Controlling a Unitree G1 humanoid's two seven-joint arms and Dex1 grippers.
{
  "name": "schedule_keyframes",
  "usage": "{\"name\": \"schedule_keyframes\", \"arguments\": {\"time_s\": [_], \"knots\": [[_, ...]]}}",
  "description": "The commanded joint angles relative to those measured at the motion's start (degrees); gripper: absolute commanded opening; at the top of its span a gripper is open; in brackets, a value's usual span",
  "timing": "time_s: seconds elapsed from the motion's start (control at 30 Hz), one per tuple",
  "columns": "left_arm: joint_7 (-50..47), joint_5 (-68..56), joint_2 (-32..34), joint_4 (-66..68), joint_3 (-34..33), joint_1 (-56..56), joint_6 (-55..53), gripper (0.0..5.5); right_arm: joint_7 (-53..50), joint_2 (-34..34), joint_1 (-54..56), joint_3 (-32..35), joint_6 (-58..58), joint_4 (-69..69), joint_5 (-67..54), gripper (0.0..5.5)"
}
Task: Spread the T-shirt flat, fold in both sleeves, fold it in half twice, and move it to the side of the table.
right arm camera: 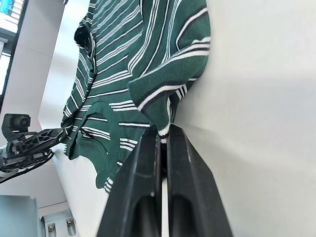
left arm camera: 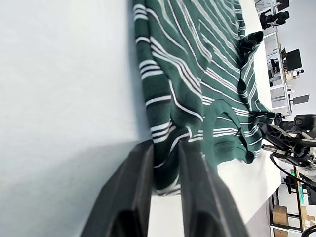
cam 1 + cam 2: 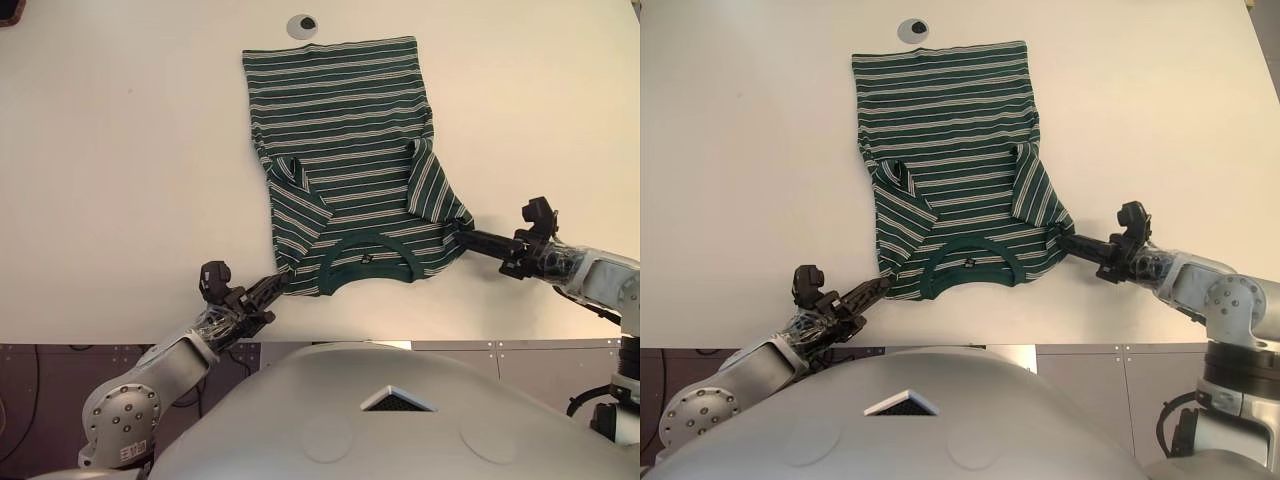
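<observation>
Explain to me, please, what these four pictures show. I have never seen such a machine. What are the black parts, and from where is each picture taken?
This is a humanoid robot with two arms. The black parts are its grippers, each with two fingers. The two wide pictures come from cameras on its head, looking down over the arms. The two close pictures come from a camera on each wrist. On the white table lies a green striped T-shirt, its collar toward the robot and both sleeves folded in. The left gripper and the right gripper each pinch one shoulder corner of it. A small grey disc lies just beyond the hem.
</observation>
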State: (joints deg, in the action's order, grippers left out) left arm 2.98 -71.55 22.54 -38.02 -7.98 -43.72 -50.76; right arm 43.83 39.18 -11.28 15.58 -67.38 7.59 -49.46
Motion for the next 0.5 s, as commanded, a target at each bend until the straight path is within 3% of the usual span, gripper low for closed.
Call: {"name": "schedule_keyframes", "arguments": {"time_s": [0.03, 0.5], "knots": [[0.6, 1.0, 0.7, 0.5, 0.3, 0.6, 0.3, 0.14, 1.0, 0.9, -0.4, -1.2, 1.3, -1.8, 1.8, 0.0], [6.3, 0.5, 6.0, -2.8, -2.6, 0.0, 0.4, 0.04, 14.4, 6.2, -3.3, -3.1, 7.5, -5.1, 3.2, 0.0]]}}
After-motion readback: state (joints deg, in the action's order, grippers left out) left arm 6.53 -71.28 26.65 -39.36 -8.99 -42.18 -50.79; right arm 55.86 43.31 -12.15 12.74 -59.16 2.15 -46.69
